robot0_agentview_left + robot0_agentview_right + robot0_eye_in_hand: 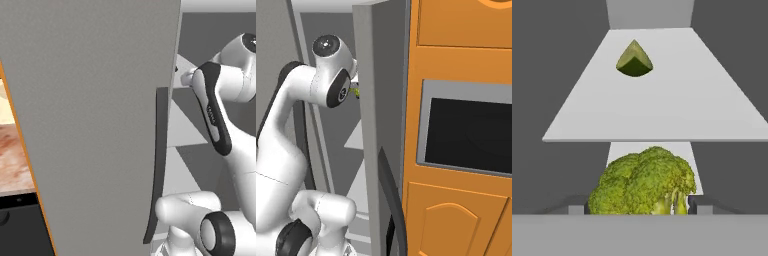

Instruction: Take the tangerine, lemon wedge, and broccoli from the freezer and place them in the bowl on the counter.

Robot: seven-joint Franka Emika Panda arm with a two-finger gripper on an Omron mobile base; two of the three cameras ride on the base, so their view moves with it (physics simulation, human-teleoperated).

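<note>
From the hand camera I saw the broccoli (643, 181) sitting between the two finger tips of the gripper (641, 205), one dark tip showing at each side of the floret mass. The tips stood tight against its sides, so I recorded the tool as closed on the broccoli, at a middling width. Beyond it, the lemon wedge (634, 59) lay on a pale shelf (662, 110) inside the freezer (95, 125), toward the back of that shelf and well apart from the broccoli, its point toward the rear wall.

From the left base camera the grey freezer door stood open across most of the frame, its dark handle (159, 165) on the edge, with the arm reaching past it into the compartment. A strip of marbled counter (12, 155) showed at the far left. From the right base camera the orange cabinets (456, 125) stood beside the door.
</note>
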